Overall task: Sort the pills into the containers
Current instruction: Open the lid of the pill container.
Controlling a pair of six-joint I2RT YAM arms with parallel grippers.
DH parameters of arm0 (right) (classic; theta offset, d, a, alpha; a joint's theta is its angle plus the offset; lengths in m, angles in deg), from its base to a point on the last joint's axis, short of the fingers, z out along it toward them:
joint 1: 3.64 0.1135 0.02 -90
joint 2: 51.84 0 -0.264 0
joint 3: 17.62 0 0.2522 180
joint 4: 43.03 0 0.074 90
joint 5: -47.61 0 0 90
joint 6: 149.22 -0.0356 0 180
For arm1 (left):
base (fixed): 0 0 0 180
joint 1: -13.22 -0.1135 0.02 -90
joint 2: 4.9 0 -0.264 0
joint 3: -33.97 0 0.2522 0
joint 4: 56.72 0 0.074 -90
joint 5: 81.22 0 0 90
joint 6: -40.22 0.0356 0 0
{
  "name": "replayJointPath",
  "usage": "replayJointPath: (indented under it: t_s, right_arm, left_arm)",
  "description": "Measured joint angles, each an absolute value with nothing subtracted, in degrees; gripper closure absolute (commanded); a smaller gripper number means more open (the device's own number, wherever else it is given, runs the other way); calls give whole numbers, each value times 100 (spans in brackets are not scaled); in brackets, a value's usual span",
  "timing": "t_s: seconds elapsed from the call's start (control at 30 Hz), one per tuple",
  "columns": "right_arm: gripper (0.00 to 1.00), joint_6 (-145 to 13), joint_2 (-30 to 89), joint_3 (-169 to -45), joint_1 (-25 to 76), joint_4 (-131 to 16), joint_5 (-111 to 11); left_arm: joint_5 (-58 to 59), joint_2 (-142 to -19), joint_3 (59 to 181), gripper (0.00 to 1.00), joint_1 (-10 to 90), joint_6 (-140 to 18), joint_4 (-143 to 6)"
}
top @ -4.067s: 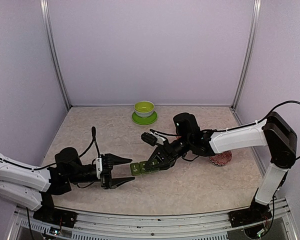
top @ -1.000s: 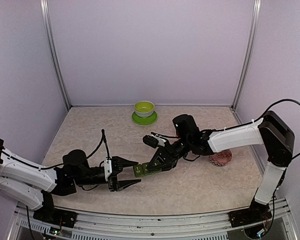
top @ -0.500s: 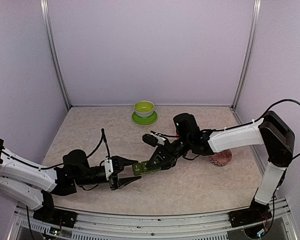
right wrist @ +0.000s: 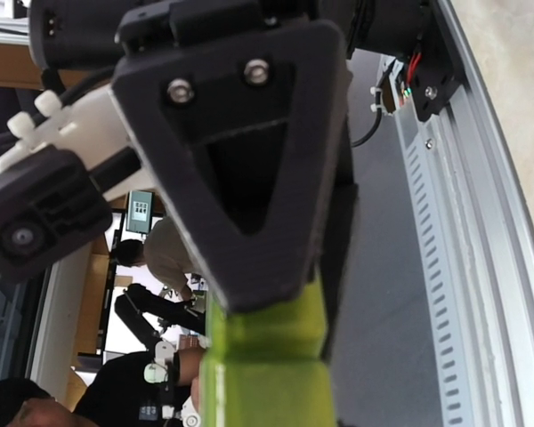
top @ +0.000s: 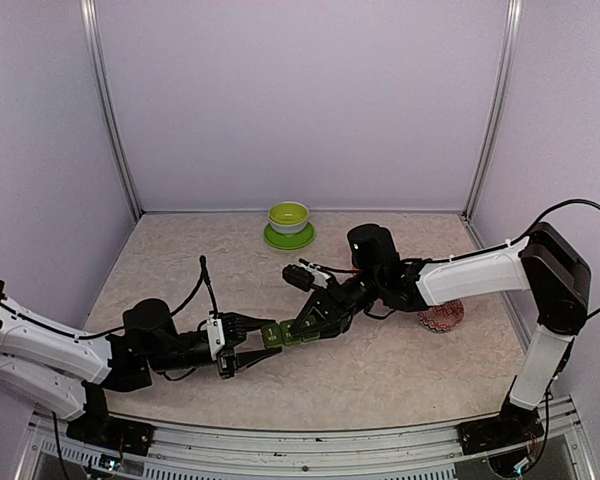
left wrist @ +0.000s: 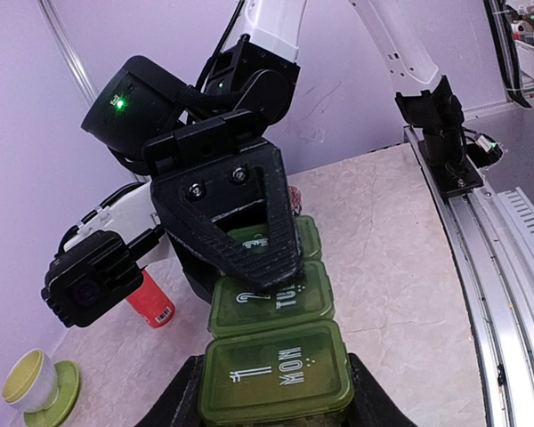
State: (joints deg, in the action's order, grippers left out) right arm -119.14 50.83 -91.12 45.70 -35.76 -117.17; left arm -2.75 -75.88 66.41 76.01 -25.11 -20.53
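**Progress.** The containers (left wrist: 276,378), a dark green strip of 3 joined compartments, sit at centre frame in the top view, held off the table (top: 180,260) between the 2 arms. In the left wrist view all 3 lids are down, the nearest marked MON and the next TUE. No pills are visible in any view. Judgement: sorting has not begun. Opening the lids, fetching the pills and filling the compartments are all left to do.

**Pose.**
- **Left gripper** (top: 268,340): reaches low and near-level from the lower left. Its fingers (left wrist: 185,396) stand apart, 1 on each side of the MON compartment and close against its walls. Whether they press on it cannot be told.
- **Right gripper** (top: 308,326): comes in from the right with its elbow raised high, and is clamped on the strip's far end, 1 finger lying over the farthest lid.

**Beyond the strip.**
- A red bottle (left wrist: 149,300) stands upright behind the right gripper.
- A patterned bowl (top: 442,318) sits at right.
- A lime-green bowl (top: 288,216) on a saucer is at the back wall, upper centre.
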Motion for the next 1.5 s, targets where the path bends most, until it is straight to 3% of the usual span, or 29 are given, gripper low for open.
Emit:
replayJointPath:
  t_s: [0.23, 0.4, 0.53, 0.87, 1.03, 1.17, 1.23, 1.33, 1.5]
  right_arm:
    - [81, -11892, 5079, -9112, 4576, -3574, -11722]
    - [81, -11842, 5079, -9112, 4576, -3613, -11706]
    - [81, -11912, 5079, -9110, 4598, -3523, -11700]
    - [81, -11929, 5079, -9110, 4600, -3464, -11717]
    - [81, -11925, 5079, -9110, 4605, -3466, -11717]
    - [81, -11901, 5079, -9110, 4605, -3466, -11711]
    - [81, -11888, 5079, -9110, 4605, -3466, -11711]
    - [81, -11885, 5079, -9110, 4605, -3466, -11711]
    - [81, -11861, 5079, -9110, 4611, -3480, -11698]
  left_arm:
    - [-275, -7502, 6641, 67, 7631, -2461, -2140]
    - [-273, -7489, 6624, 51, 7640, -2463, -2158]
    - [-275, -7367, 6519, 49, 7675, -2419, -2103]
    - [-249, -7295, 6488, 55, 7675, -2397, -2081]
    - [-240, -7282, 6471, 69, 7675, -2417, -2064]
    - [-236, -7279, 6466, 71, 7677, -2419, -2057]
    - [-236, -7279, 6466, 67, 7677, -2422, -2055]
    - [-236, -7279, 6466, 51, 7677, -2450, -2046]
    - [-243, -7258, 6399, 42, 7664, -2603, -1921]
